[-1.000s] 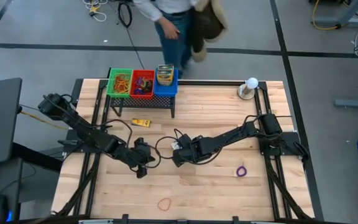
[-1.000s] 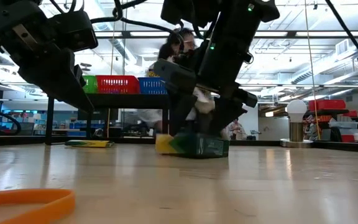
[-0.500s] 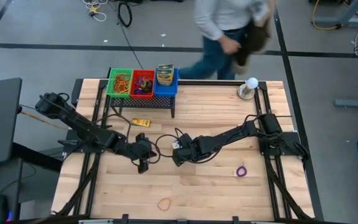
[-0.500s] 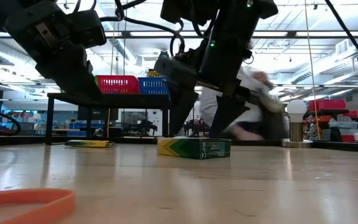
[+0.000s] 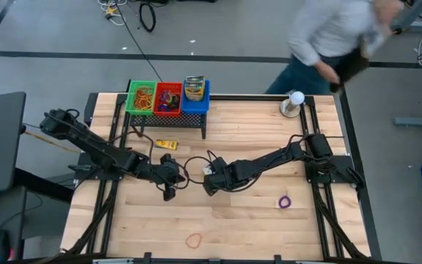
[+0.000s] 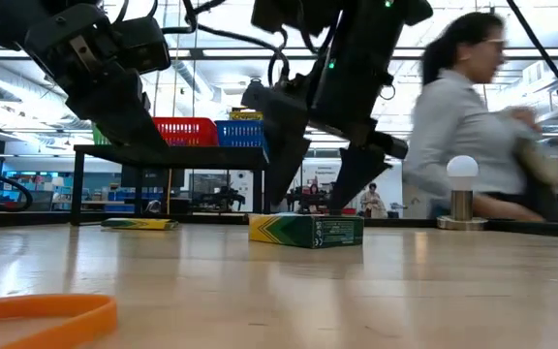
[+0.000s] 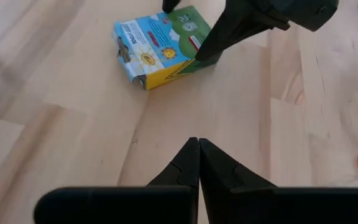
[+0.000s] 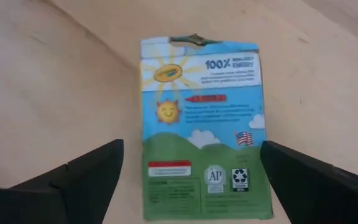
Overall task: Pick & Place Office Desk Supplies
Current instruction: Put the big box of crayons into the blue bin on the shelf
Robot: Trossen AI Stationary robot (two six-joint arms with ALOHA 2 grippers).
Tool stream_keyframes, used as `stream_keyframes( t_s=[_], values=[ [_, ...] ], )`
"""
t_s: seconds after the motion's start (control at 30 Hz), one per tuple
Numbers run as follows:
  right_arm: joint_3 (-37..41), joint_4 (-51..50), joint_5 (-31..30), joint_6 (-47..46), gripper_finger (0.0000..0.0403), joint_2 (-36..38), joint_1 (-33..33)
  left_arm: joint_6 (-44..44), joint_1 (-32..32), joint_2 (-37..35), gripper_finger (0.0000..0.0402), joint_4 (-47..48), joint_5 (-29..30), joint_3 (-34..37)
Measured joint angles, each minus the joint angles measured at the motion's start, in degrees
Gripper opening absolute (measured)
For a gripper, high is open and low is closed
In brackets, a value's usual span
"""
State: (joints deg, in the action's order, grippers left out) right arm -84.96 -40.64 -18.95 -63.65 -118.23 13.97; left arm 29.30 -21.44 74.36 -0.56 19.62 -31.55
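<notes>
Crayon box (image 8: 201, 127): blue sky, yellow sun, green hill print, yellow side. Bins on rack: green (image 5: 141, 97), red (image 5: 168, 99), blue (image 5: 195, 101). Bands: orange (image 5: 193, 240), purple (image 5: 284, 201).

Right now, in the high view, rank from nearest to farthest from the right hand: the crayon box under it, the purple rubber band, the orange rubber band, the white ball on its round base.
1. Crayon box, beneath the right hand.
2. Purple rubber band, toward the right arm's side.
3. Orange rubber band, at the near edge; close to the purple one in distance.
4. White ball, far right corner.
</notes>
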Motion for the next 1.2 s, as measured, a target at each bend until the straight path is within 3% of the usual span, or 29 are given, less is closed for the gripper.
stream_keyframes(
  t_s=[0.17, 0.3, 0.43, 0.63, 0.7, 1.0, 1.2],
  values=[
    [-1.3, -1.4, 1.6, -1.2, 0.0383, 3.4, 0.0, -1.4, 1.3, -3.9, 0.0007, 4.9, 1.5, 0.0],
    [-1.2, 0.5, 6.6, -5.3, 0.0341, 3.9, 0.6, -2.1, 3.0, -8.0, 0.0006, 4.8, 0.9, 2.3],
    [-1.3, 5.4, 11.1, -5.1, 0.0250, 2.4, 2.7, -0.8, 4.1, -12.0, 0.0005, 0.5, -1.8, 7.4],
    [-1.2, 6.3, 12.5, -5.1, 0.0061, -0.5, 2.2, 1.2, 4.0, -15.8, 0.0005, -2.4, -2.2, 12.0],
    [-1.2, 4.3, 12.1, -6.2, 0.0018, -1.4, 1.6, 1.2, 4.0, -16.2, 0.0005, -2.0, -2.1, 12.3],
    [-1.2, -23.1, 10.2, -9.7, 0.0031, -0.2, 1.0, 1.2, 3.4, -16.1, 0.0009, -2.4, -1.7, 12.2],
    [-1.2, -26.0, 7.4, -8.1, 0.0006, 0.6, -0.4, 0.7, 3.4, -16.1, 0.0009, -2.0, -1.7, 12.2]
  ],
)
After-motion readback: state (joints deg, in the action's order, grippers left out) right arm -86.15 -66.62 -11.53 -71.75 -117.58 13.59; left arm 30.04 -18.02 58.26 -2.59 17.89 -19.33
